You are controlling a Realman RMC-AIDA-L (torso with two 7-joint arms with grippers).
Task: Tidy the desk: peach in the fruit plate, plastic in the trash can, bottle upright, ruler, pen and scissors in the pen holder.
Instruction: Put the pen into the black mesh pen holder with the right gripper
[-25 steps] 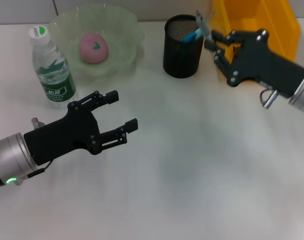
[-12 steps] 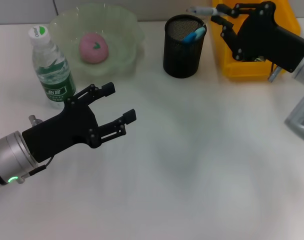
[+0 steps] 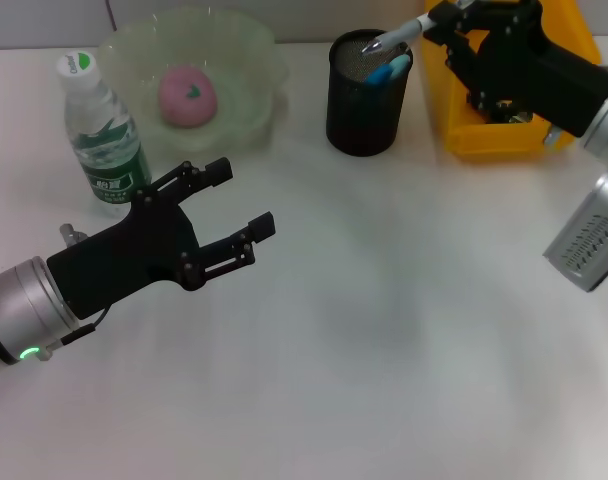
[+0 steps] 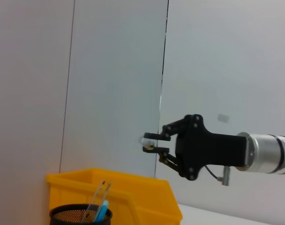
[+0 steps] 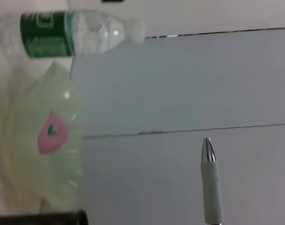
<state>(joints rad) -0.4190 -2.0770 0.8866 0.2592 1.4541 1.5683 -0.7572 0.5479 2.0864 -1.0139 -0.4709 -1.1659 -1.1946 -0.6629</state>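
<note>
The right gripper [image 3: 436,22], at the upper right of the head view, has swung since half a second ago: the pen [image 3: 396,35] it is clamped on lay level above the pen holder [image 3: 366,92], and now it slants down with its silver tip over the holder's mouth. The left gripper [image 3: 236,212] at the lower left has barely shifted, its fingers still spread apart over bare desk [image 3: 384,340].

The yellow bin [image 3: 484,125] at the upper right is largely covered by the right arm, and what lies inside it cannot be made out. In the holder a blue handle and a clear ruler show only in part. The right wrist view shows just the pen's front end [image 5: 210,183].

At the upper left, the fruit plate [image 3: 239,100] holds the peach [image 3: 187,96], and the bottle [image 3: 102,135] stands upright just beside it
</note>
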